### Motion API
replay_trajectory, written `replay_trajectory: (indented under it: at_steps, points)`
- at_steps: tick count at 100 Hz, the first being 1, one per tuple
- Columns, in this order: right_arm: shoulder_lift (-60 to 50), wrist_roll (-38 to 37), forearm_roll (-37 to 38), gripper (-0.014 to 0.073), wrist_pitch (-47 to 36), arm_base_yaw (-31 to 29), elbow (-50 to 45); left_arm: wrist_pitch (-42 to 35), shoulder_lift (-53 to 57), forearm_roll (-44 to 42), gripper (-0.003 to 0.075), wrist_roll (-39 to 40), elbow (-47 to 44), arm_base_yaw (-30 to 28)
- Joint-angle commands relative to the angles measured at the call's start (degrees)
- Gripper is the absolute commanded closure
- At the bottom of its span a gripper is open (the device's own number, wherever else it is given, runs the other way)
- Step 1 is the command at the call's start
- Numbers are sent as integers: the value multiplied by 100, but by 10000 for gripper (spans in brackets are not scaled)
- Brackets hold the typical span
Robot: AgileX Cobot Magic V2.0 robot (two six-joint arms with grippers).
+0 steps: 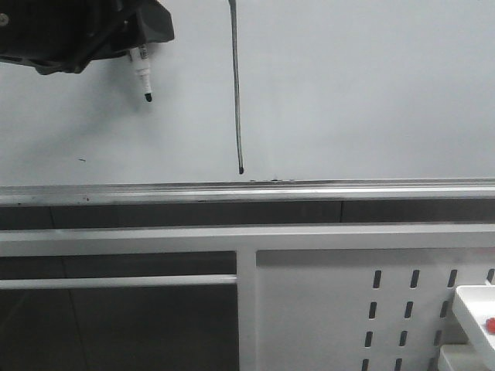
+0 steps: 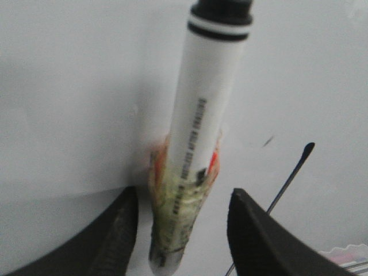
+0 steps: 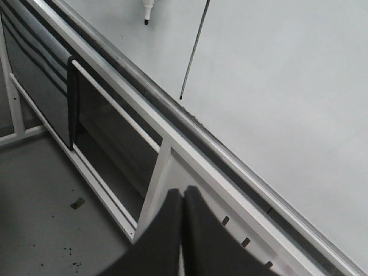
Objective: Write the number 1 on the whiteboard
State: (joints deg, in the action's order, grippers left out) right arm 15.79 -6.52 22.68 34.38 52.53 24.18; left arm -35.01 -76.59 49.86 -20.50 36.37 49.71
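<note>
The whiteboard (image 1: 371,85) lies flat and carries the number 1 (image 1: 237,85), a long thin black line ending near the silver rail; the same stroke shows in the wrist views (image 2: 290,175) (image 3: 194,52). A white marker (image 2: 201,126) with tape round its rear end sits between the fingers of my left gripper (image 2: 184,201). Both jaws stand apart from it, with a gap on each side. From the front, the marker (image 1: 143,73) pokes out below the left gripper (image 1: 135,46), left of the line, tip down. My right gripper (image 3: 183,192) is shut and empty, beyond the board's edge above the frame.
A tiny black dash (image 1: 81,160) marks the board at the left. The silver edge rail (image 1: 309,189) borders the board in front. Below it is a white metal panel with dark slots (image 1: 348,309) and a white tray (image 1: 472,309) holding something red at the lower right.
</note>
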Motion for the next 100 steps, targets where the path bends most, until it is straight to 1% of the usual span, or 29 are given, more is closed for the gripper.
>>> replay_trajectory:
  at_steps: [1, 15, 30, 42, 51, 57, 62, 67, 71, 72, 74, 79, 81, 83, 100]
  points:
    - [36, -12, 115, 642, -441, -35, 146, -448, 116, -133, 325, 55, 199, -17]
    - [36, -12, 115, 642, -441, -35, 146, -451, 142, -133, 321, 44, 199, -17]
    - [36, -12, 156, 642, -549, -35, 146, -231, 472, -133, 288, -79, 104, 76]
    - [-12, -12, 251, 642, -613, -35, 146, -196, 1039, -48, 289, -529, -277, 339]
    - [-78, -12, 330, 642, -613, -35, 146, -196, 1580, 280, 290, -823, -701, 498]
    - [-139, -12, 375, 642, -613, -35, 146, -196, 1950, 499, 302, -864, -1013, 580]
    - [-196, -12, 388, 642, -620, -35, 146, -179, 2332, 522, 339, -864, -1256, 623]
    - [-232, -12, 388, 642, -620, -35, 146, -98, 2684, 522, 410, -869, -1472, 662]
    - [-242, -12, 388, 642, -635, -35, 146, 16, 2944, 522, 499, -878, -1625, 687]
    - [-242, -12, 388, 642, -635, -35, 146, 56, 3043, 522, 533, -888, -1648, 687]
    - [-242, -12, 388, 642, -635, -35, 146, 112, 3193, 511, 568, -893, -1711, 687]
    - [-242, -12, 388, 642, -635, -35, 146, 318, 3522, 486, 712, -918, -1823, 687]
    - [-242, -12, 388, 642, -635, -35, 146, 366, 3646, 456, 745, -933, -1862, 687]
    - [-242, -12, 388, 642, -635, -35, 146, 430, 3766, 414, 736, -934, -1894, 687]
    - [-242, -12, 388, 642, -635, -35, 146, 900, 4535, 350, 740, -947, -1956, 687]
